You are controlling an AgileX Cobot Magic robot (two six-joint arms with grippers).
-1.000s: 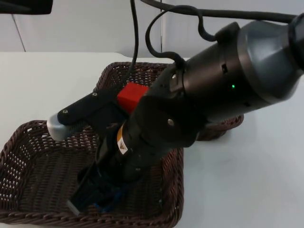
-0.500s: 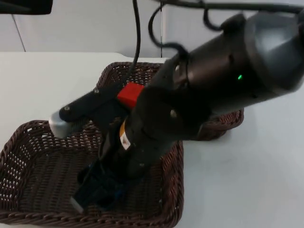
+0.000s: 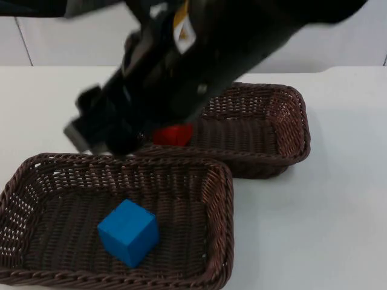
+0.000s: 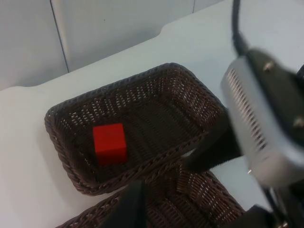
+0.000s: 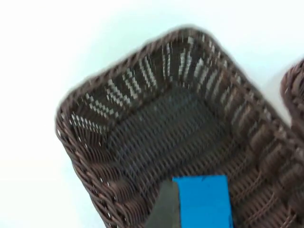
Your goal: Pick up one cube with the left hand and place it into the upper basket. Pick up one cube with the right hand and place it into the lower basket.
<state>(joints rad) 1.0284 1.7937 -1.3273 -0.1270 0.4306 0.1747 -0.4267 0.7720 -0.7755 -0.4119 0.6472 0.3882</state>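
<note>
A blue cube (image 3: 128,232) lies loose on the floor of the lower wicker basket (image 3: 221,205); it also shows in the right wrist view as the blue cube (image 5: 204,202) inside that basket (image 5: 95,142). A red cube (image 3: 174,134) rests in the upper basket (image 3: 296,130), near its left end, and shows again as the red cube (image 4: 109,143) in that basket (image 4: 61,152). My right gripper (image 3: 91,124) hangs open and blurred above the far rim of the lower basket, holding nothing. The left gripper (image 3: 30,7) waits at the back left.
The two baskets touch along one rim. The right arm (image 3: 230,42) stretches across the back of the table, above the upper basket. Bare white table (image 3: 320,229) lies to the right of both baskets.
The right gripper has risen out of the lower basket, leaving the blue cube on the basket floor. The red cube and both baskets have stayed put.
</note>
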